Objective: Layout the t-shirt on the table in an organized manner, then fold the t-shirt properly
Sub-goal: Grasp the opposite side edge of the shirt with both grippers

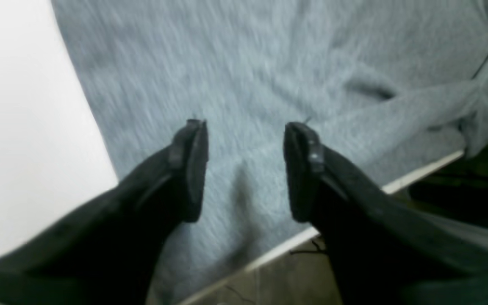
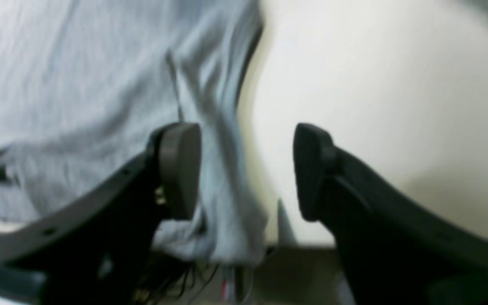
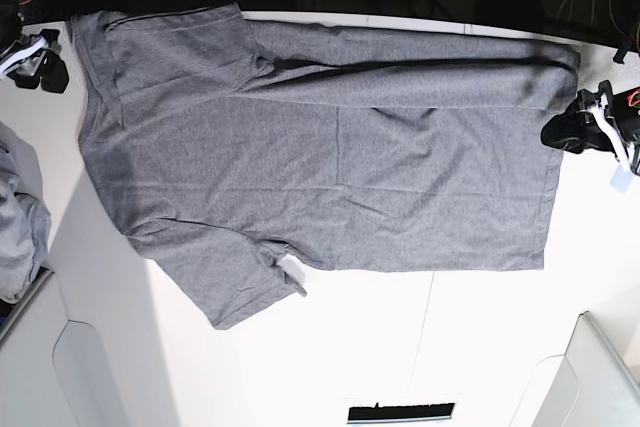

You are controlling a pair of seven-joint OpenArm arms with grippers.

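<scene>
The grey t-shirt [image 3: 330, 167] lies spread on the white table [image 3: 400, 337], hem to the right and sleeves to the left, with its far edge folded over in a long band. My left gripper [image 1: 246, 131] is open and empty above the cloth [image 1: 235, 63] near the table edge; in the base view it is [image 3: 560, 133] at the shirt's right end. My right gripper [image 2: 246, 135] is open and empty, with a bunched shirt edge [image 2: 214, 140] by its left finger; in the base view it is [image 3: 45, 67] at the shirt's far left corner.
A paler bluish-grey heap of cloth [image 3: 18, 217] lies at the left edge. White bins stand at the front left [image 3: 80, 367] and front right [image 3: 600, 367]. A dark seam [image 3: 428, 327] runs across the table. The far table edge [image 1: 417, 171] drops to dark clutter.
</scene>
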